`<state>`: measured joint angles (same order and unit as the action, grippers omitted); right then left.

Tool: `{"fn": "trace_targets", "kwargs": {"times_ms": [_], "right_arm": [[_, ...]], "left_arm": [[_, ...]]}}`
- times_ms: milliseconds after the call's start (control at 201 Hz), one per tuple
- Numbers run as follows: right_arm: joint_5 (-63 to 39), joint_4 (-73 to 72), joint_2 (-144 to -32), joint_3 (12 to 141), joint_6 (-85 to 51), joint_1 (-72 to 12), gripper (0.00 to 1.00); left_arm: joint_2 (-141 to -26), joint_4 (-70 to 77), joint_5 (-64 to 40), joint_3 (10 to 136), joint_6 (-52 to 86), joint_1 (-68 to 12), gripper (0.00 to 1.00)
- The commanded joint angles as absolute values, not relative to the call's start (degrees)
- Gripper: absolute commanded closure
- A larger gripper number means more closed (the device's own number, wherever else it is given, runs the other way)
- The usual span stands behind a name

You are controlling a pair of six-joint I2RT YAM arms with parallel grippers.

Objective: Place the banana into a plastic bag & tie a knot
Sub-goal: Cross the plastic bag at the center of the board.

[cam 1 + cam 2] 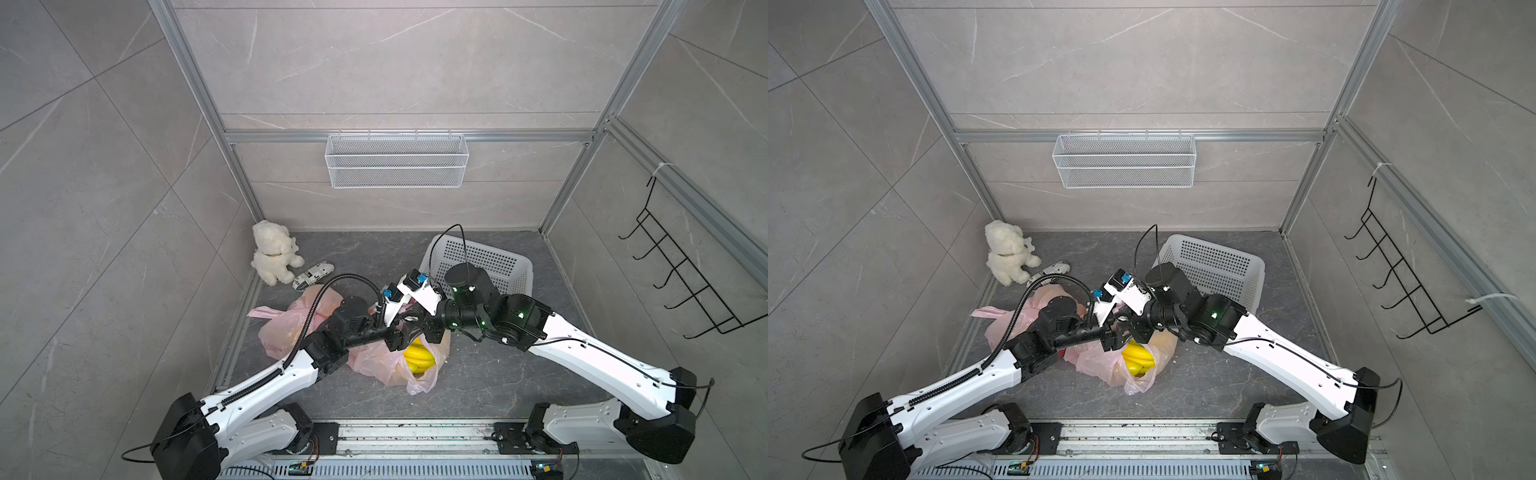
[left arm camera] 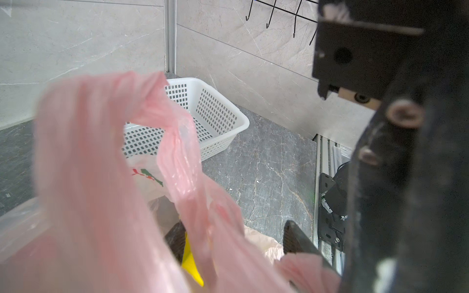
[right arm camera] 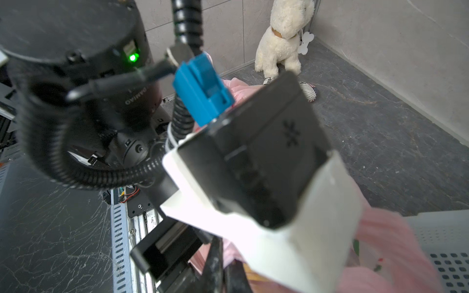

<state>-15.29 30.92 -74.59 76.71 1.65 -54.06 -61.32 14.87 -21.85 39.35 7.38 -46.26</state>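
Both arms meet over the middle of the dark grey marbled tabletop (image 1: 498, 374), and their wrists cover most of what matters. The bunch of yellow bananas (image 1: 417, 358) lies inside the thin pink plastic bag (image 1: 376, 365), bright where the bag gapes. Its far end is hidden under the black wrist housings. In the left wrist view only a sliver of the bananas (image 2: 192, 263) peeks past the blurred film.

The left claw (image 2: 233, 237) stands with its two dark fingers well apart. A twisted pink handle strip runs down between them, and neither finger presses it that I can see. The right claw (image 3: 226, 276) is closed tight. Its tips are cut off at the picture's edge and pink film bunches against them, so I cannot tell whether any is pinched.

A second crumpled pink bag (image 1: 277, 332) lies beside the left arm, half covered by it. Behind, a white perforated plastic basket (image 1: 492, 262) is partly blocked by the right arm. A white plush dog (image 1: 272, 257) sits in the corner.
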Motion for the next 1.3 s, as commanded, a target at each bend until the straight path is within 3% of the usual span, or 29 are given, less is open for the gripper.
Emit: {"fn": "trace_targets", "kwargs": {"times_ms": [0, 234, 388, 572, 677, 747, 986, 1294], "right_arm": [[-24.5, 32.3, -76.4, 75.8, -0.1, -56.3, 1.00], [-21.7, 32.2, -76.8, 75.5, -1.6, -56.3, 1.00], [-20.8, 31.7, -76.8, 74.6, -2.5, -56.3, 1.00], [-19.8, 32.4, -75.2, 74.3, -2.1, -56.3, 0.98], [-18.4, 32.7, -72.7, 73.9, -2.2, -56.3, 0.70], [-15.8, 32.4, -70.3, 73.1, -2.7, -56.0, 0.59], [-11.0, 31.5, -63.7, 70.8, -4.9, -50.1, 0.55], [-12.1, 30.0, -67.4, 73.2, -7.1, -45.5, 0.55]], "left_arm": [[-61.7, 26.7, -20.1, 40.6, 7.9, -45.6, 0.41], [-62.1, 31.1, -21.1, 39.5, 8.5, -45.6, 0.59], [-63.0, 32.7, -20.9, 39.8, 9.4, -45.6, 0.80], [-63.3, 31.8, -20.2, 39.7, 9.4, -45.6, 0.97], [-62.7, 31.3, -19.8, 38.9, 9.1, -45.6, 0.99], [-62.4, 30.5, -19.9, 38.6, 8.8, -45.6, 1.00], [-61.0, 28.1, -21.5, 37.7, 7.2, -45.6, 1.00], [-61.0, 25.5, -27.0, 38.3, 5.9, -45.6, 1.00]]}}
